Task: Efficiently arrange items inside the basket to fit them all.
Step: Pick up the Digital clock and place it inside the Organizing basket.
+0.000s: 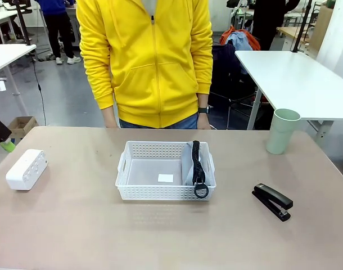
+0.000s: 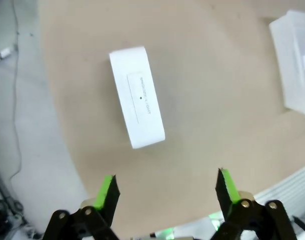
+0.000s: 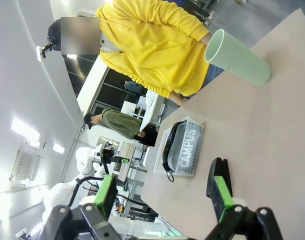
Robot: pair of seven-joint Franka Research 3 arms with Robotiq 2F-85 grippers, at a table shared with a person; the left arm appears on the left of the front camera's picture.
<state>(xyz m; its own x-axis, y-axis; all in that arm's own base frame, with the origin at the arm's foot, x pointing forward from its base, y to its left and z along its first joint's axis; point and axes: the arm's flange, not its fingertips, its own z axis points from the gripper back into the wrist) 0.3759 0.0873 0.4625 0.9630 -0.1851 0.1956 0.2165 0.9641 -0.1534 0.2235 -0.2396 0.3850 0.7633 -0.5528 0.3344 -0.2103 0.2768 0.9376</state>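
- left pincer [image 2: 166,180]: spread wide, holding nothing, hovering above the small white rectangular box [image 2: 137,102]
- right pincer [image 3: 163,177]: spread, holding nothing, up off the beige counter [image 1: 76,225]
- shallow white perforated plastic basket [image 1: 160,148]: middle of the counter, in front of the person in a yellow hoodie [image 1: 149,62]
- grey fabric pencil pouch with black zipper [image 1: 188,164]: inside the basket, standing on edge along its right wall, zipper up, ring at the near end
- white box: flat on the counter, far left, well apart from the basket
- black stapler [image 1: 272,201]: on the counter, right of the basket, nearer the robot
- tall pale green cup [image 1: 283,131]: upright, far right of the counter
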